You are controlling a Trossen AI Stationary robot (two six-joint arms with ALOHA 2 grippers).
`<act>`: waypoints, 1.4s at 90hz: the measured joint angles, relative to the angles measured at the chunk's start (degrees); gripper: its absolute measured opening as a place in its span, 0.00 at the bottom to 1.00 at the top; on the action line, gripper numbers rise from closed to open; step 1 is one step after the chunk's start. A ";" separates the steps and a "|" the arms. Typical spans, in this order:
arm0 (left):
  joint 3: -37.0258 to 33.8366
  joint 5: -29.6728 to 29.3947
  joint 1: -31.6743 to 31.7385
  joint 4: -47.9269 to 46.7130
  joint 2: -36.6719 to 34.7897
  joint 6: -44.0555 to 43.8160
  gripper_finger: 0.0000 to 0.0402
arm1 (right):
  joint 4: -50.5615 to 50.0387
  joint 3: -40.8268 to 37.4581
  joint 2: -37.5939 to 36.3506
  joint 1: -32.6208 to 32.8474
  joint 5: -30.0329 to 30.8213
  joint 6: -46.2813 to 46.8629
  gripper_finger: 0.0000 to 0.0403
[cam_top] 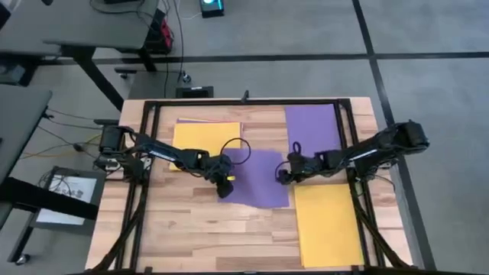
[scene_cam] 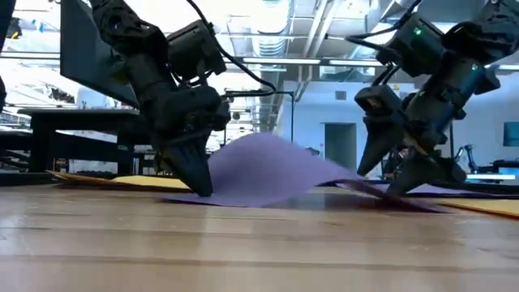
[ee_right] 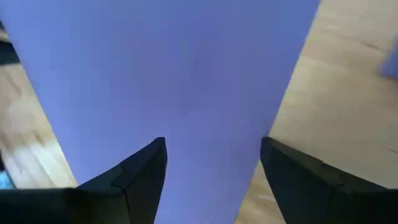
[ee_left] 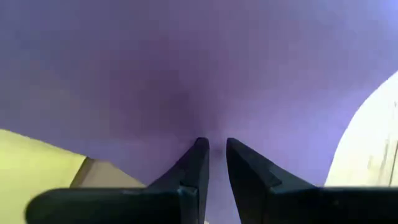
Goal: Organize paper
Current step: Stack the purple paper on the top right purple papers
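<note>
From above, a thin purple paper sheet (cam_top: pixel 260 179) is seen mid-table between the left gripper (cam_top: pixel 226 186) and right gripper (cam_top: pixel 284 174); yellow sheets (cam_top: pixel 328 225) lie unstacked. At table level, the sheet is humped. Left fingers (ee_left: pixel 193 168) are nearly closed on it; right fingers (ee_right: pixel 140 165) are spread. Sorting is judged barely begun.

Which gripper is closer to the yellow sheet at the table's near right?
Right. The right gripper sits just beyond the yellow sheet, on the middle purple sheet; the left gripper is farther off.
</note>
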 joint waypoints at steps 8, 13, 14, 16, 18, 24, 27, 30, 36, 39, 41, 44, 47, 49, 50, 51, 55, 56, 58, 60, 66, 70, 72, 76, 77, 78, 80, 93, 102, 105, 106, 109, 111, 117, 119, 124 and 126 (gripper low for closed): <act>-0.06 0.10 0.00 0.42 0.04 0.67 0.10 | 2.90 0.04 -0.08 0.99 -0.64 -0.50 0.61; -0.07 0.01 0.02 0.78 0.05 0.92 0.10 | 4.79 0.11 -0.08 1.39 -0.62 -0.59 0.61; -0.07 -0.01 0.01 0.86 0.05 0.92 0.10 | 5.12 0.11 -0.08 1.47 -0.60 -0.64 0.61; -0.07 -0.04 0.00 1.04 0.05 0.92 0.10 | 5.59 0.11 -0.08 1.64 -0.50 -0.69 0.61; -0.07 0.00 0.00 1.27 0.03 0.92 0.10 | 6.12 0.11 -0.08 1.67 -0.39 -0.81 0.61; -0.08 0.14 0.00 1.70 0.05 0.94 0.10 | 8.35 0.11 -0.06 1.96 -0.34 -2.20 0.61; -0.09 0.08 0.00 1.90 0.06 0.96 0.10 | 9.34 0.11 -0.06 2.16 -0.64 -3.19 0.61; -0.09 0.07 0.00 1.95 0.09 1.12 0.10 | 10.18 0.11 -0.08 2.29 -1.35 -3.95 0.61; -0.11 0.13 0.00 1.93 0.09 1.21 0.10 | 10.80 0.23 -0.08 1.77 -2.24 -4.81 0.61; -0.11 0.13 0.00 1.80 0.09 1.21 0.10 | 10.65 0.46 -0.21 1.12 -2.32 -5.40 0.61; -0.11 0.13 0.00 1.78 0.09 1.24 0.10 | 10.51 0.75 -0.39 0.60 -2.30 -6.03 0.61; -0.11 0.27 -0.02 1.87 0.09 1.60 0.10 | 10.22 1.38 -0.49 -0.23 -2.28 -7.36 0.61; -0.11 0.75 -0.17 1.91 0.09 2.56 0.10 | 9.81 2.12 -0.58 -1.19 -2.29 -9.39 0.61; -0.11 1.21 -0.26 1.87 0.11 3.54 0.10 | 9.43 2.64 -0.59 -1.93 -2.40 -11.15 0.61; -0.11 1.46 -0.30 1.86 0.11 4.08 0.10 | 9.21 2.86 -0.59 -2.26 -2.54 -12.20 0.61; -0.11 1.70 -0.33 1.86 0.11 4.69 0.10 | 8.93 3.09 -0.59 -2.62 -2.76 -13.34 0.61; -0.11 1.95 -0.61 1.63 0.11 7.84 0.10 | 7.17 4.22 -0.59 -4.15 -3.79 -18.33 0.61; -0.11 1.97 -0.71 1.48 0.11 8.72 0.10 | 6.61 4.57 -0.58 -4.52 -4.02 -19.73 0.61; -0.11 2.06 -0.92 1.12 0.14 10.61 0.10 | 5.34 5.34 -0.56 -5.21 -4.40 -22.64 0.61; -0.11 2.19 -1.10 0.62 0.16 12.45 0.10 | 3.94 6.14 -0.58 -5.86 -4.54 -25.75 0.61; 0.08 2.53 -1.18 -1.19 0.14 17.88 0.10 | -2.03 8.66 -0.59 -7.45 -4.55 -34.67 0.61; 0.83 2.92 -1.13 -3.58 0.03 20.47 0.10 | -6.84 10.35 -0.59 -8.50 -4.55 -39.57 0.61; 1.32 2.93 -1.00 -5.06 -0.24 21.63 0.10 | -9.30 11.08 -0.57 -8.95 -4.55 -41.58 0.61; 2.66 2.86 -0.81 -7.76 -0.63 23.47 0.10 | -13.27 12.28 -0.32 -9.79 -4.55 -44.57 0.61; 3.03 2.83 -0.78 -8.35 -0.75 23.89 0.10 | -14.02 12.51 -0.25 -9.96 -4.57 -45.08 0.61; 3.40 2.81 -0.73 -8.88 -0.90 24.27 0.10 | -14.72 12.71 -0.17 -10.13 -4.58 -45.43 0.61; 4.10 2.59 -0.63 -10.20 -1.25 24.96 0.10 | -15.96 13.00 -0.02 -10.43 -4.68 -45.80 0.61; 9.94 -0.45 -0.46 -17.92 -3.70 25.09 0.10 | -19.21 13.16 1.21 -11.01 -8.75 -40.96 0.61; 14.54 -0.72 -0.83 -24.14 -5.97 21.15 0.10 | -18.70 13.16 2.07 -9.90 -11.33 -38.37 0.61; 15.49 -0.48 -1.41 -25.66 -6.46 18.57 0.10 | -17.81 13.17 2.44 -9.38 -11.56 -38.37 0.61; 15.75 -0.35 -1.66 -26.04 -6.66 17.50 0.10 | -17.57 13.19 2.50 -9.20 -11.58 -38.38 0.61; 16.22 0.16 -2.53 -26.70 -7.23 14.22 0.10 | -17.31 13.20 2.63 -8.76 -11.59 -38.98 0.61; 16.26 0.48 -3.29 -26.84 -7.58 11.73 0.10 | -17.20 13.20 3.02 -8.48 -11.59 -39.47 0.61; 15.97 0.61 -6.27 -25.52 -8.35 4.51 0.10 | -15.12 13.32 4.58 -8.19 -11.61 -40.54 0.61; 15.57 0.63 -7.37 -24.34 -8.37 2.32 0.10 | -14.99 13.35 5.35 -8.25 -11.61 -40.63 0.61; 14.06 0.56 -10.16 -21.24 -7.76 -3.26 0.10 | -14.56 13.20 7.75 -8.63 -11.66 -40.57 0.61; 13.45 0.37 -11.26 -19.95 -7.24 -5.41 0.10 | -14.07 13.18 8.62 -8.79 -11.68 -40.58 0.61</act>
